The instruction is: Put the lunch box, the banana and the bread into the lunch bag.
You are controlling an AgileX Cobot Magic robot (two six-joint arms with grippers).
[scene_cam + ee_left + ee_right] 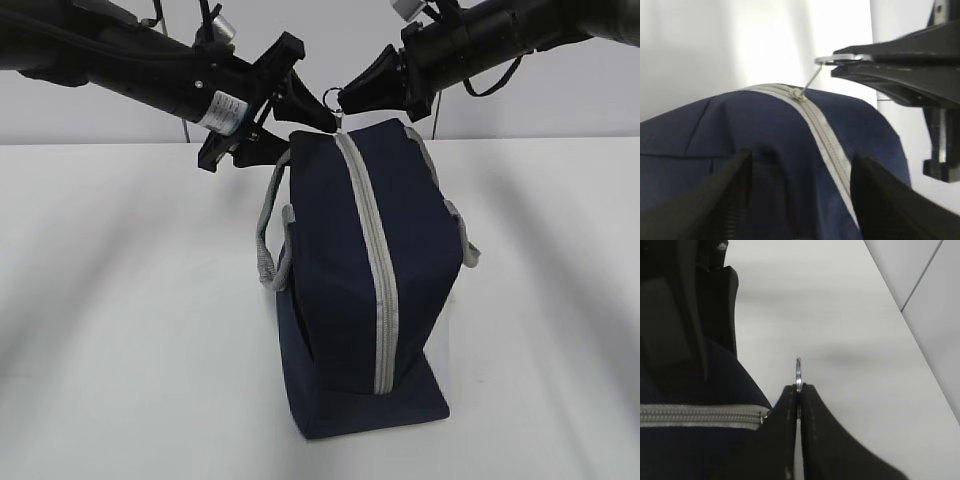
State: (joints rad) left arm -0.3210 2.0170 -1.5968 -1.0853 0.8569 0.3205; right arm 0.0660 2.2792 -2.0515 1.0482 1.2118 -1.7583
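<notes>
The navy lunch bag (pixel 330 290) stands upright in the middle of the white table, and its grey zipper (pixel 375 250) runs shut down the side facing the exterior view. My right gripper (pixel 343 100) (pixel 799 387) is shut on the metal ring pull (pixel 798 371) (pixel 832 60) at the bag's top far end. My left gripper (pixel 310 138) (pixel 802 165) is open, its fingers straddling the bag's top edge beside the zipper; whether they touch the fabric I cannot tell. The lunch box, the banana and the bread are out of view.
Grey strap handles hang on the bag's left side (pixel 268 240) and right side (pixel 465 235). White table (pixel 120 330) spreads around the bag, with a pale wall behind. Both black arms reach in from the upper corners.
</notes>
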